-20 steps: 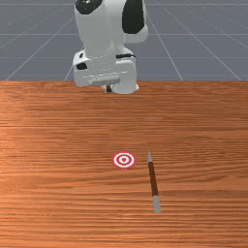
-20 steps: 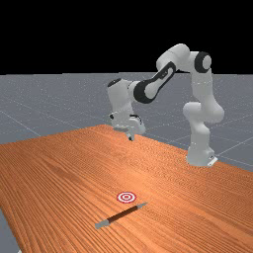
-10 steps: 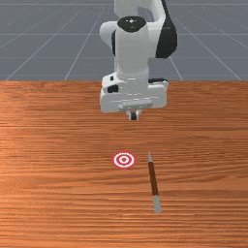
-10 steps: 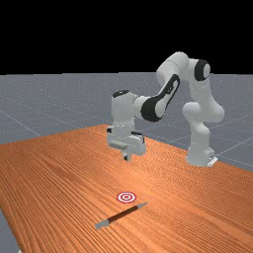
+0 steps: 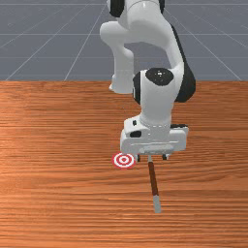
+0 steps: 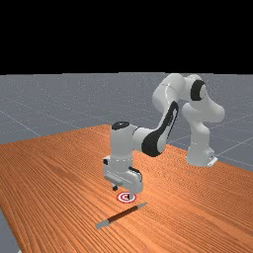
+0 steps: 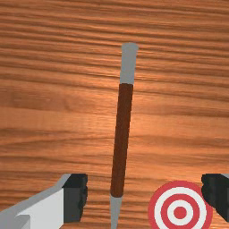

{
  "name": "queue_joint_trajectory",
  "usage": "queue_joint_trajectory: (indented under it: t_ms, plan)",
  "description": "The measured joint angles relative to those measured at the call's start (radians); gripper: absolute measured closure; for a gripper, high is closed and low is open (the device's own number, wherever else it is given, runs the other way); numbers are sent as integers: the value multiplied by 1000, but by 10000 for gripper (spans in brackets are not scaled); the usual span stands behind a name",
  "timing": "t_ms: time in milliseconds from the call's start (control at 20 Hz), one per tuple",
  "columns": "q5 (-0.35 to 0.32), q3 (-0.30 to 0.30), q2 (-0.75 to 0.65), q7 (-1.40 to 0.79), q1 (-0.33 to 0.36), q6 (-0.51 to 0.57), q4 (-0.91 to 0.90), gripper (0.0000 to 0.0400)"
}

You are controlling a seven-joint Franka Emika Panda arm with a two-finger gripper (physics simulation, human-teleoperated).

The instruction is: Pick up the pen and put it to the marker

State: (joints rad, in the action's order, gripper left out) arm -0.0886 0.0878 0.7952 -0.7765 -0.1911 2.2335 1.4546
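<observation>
Above the orange-brown wooden bench [image 5: 58, 193], the white and grey robot arm [image 5: 156, 104] bends down from its base [image 6: 200, 153], at the far view's right. Its white hand [image 6: 122, 174] hangs low and points down. The pincer [image 5: 152, 157] is wide open and has hold of nothing. It is up off the wood.

The long, thin pen [image 5: 153, 179], brown in the middle and grey at both ends, lies flat on the bench. In the wrist view its pointy end runs in between the two fingers [image 7: 75, 197], nearer to one of them. The brown part and the blunt end stick out past the pincer, away from the base. The flat, round red and white marker [image 5: 124, 160] lies near the pointy end, by the other finger.
</observation>
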Motion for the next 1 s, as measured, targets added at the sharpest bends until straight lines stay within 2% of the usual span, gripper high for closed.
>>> queue_joint_trajectory:
  t_ms: [300, 550, 600, 650, 700, 900, 1000]
  plan:
    - [-5, 4, 133, -45, -16, 93, -57, 1]
    - [2, 12, 168, -61, -31, 170, -60, 0]
    - [3, 13, 171, -62, -32, 172, -60, 157]
    - [4, 14, 172, -62, -33, 171, -60, 252]
    - [4, 14, 172, -61, -33, 171, -59, 303]
    - [6, 14, 141, -55, -33, 160, -27, 307]
    - [2, 15, 88, -51, -30, 164, 55, 308]
